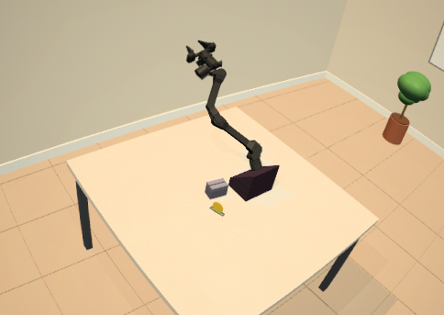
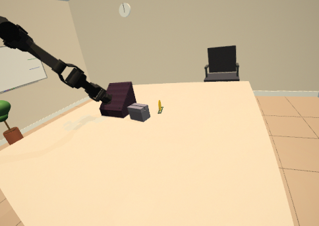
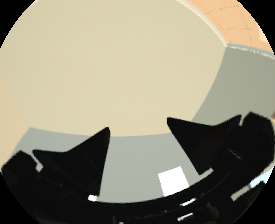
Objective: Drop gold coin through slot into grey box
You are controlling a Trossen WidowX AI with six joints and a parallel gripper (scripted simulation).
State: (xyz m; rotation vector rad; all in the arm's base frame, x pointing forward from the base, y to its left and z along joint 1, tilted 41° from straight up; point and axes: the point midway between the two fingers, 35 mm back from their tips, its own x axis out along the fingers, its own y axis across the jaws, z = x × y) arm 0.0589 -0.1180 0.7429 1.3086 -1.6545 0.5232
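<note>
While the arm stands reared up and back over its base, the claw hangs high, spread wide, gripping nothing; the wrist view shows only wall and ceiling between its two pointed fingers.

Item 1, coin: far below the claw and well forward of it, past the base, upright on its edge in the holder on the table. Broad gold face turned toward the table's near side in the top view; seen nearly edge-on as a thin upright sliver in the exterior view. Long axis of the disc's footprint lies along the holder, running at a clear angle to the near face of the box.

Item 2, box: grey, closed, just beside the base, between base and coin, equally far beneath the claw. Slot shows as a dark line across the lid.

Risks, as judged:
- Long descent from a claw aimed away from the work; a poor wrist turn would bring the fingers onto the coin's rim instead of across its faces, tipping it from the shallow holder.
- Coin flat on the table would be hard to pinch.
- Slot is narrow; slight twist of the coin against the slot line would jam it on the lid.
- Box sits close to the base, so the reach there looks cramped.
</note>
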